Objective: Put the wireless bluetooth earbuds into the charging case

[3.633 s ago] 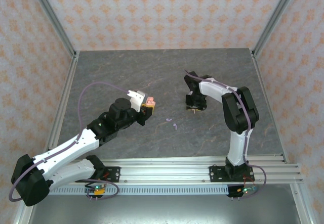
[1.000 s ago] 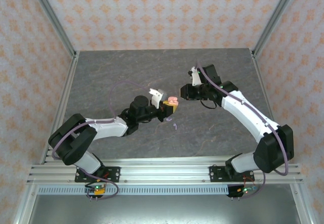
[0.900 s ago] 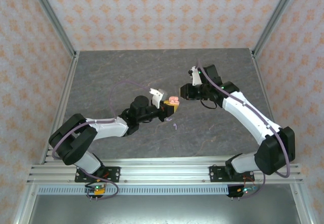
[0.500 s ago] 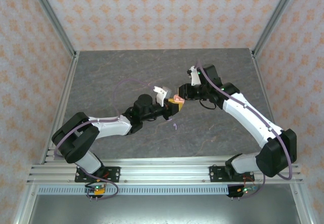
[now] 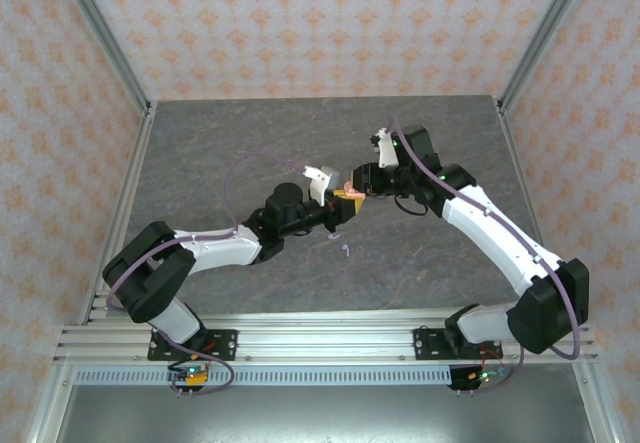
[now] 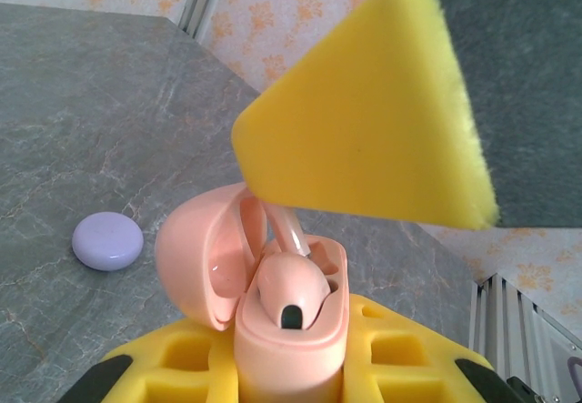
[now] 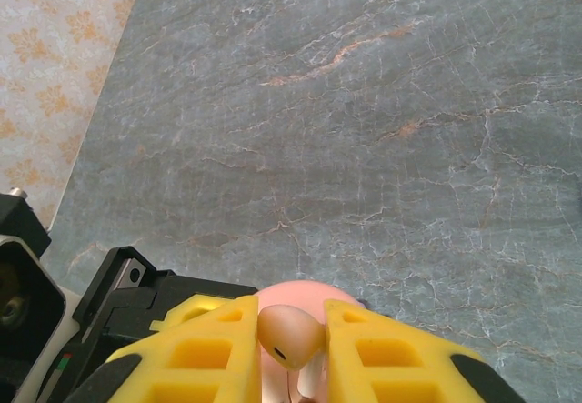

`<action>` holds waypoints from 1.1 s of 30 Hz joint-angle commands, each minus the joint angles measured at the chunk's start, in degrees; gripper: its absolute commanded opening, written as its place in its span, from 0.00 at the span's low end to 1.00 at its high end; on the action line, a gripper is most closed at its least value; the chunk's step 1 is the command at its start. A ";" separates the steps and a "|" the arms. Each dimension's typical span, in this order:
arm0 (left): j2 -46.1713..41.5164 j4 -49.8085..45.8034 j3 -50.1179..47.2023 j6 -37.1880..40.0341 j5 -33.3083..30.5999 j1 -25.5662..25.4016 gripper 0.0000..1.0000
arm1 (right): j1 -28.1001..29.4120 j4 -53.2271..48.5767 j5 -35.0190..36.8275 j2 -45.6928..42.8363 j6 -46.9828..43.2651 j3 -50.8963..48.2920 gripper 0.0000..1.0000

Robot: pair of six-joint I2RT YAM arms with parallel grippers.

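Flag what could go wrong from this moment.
The pink earbud, pinched by the right tool, sits at the mouth of the open pink charging case bulb up, stem down: it may not seat. The left tool clamps the case's lower part alone, so a push could tilt it or pop it free.

Bright, even, diffuse light; the bench (image 5: 230, 143) carries only faint, soft shadows under the arms (image 5: 215, 248). A mild sheen sits on the lid of the pink charging case (image 6: 282, 348), and the yellow pad (image 6: 364, 121) above the left hand (image 6: 291, 367) looks soft-edged.
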 commanded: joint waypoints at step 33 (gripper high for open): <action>-0.04 0.64 2.54 -1.69 -1.81 -0.34 0.01 | 0.25 -0.62 1.78 -1.96 -0.41 -1.74 0.21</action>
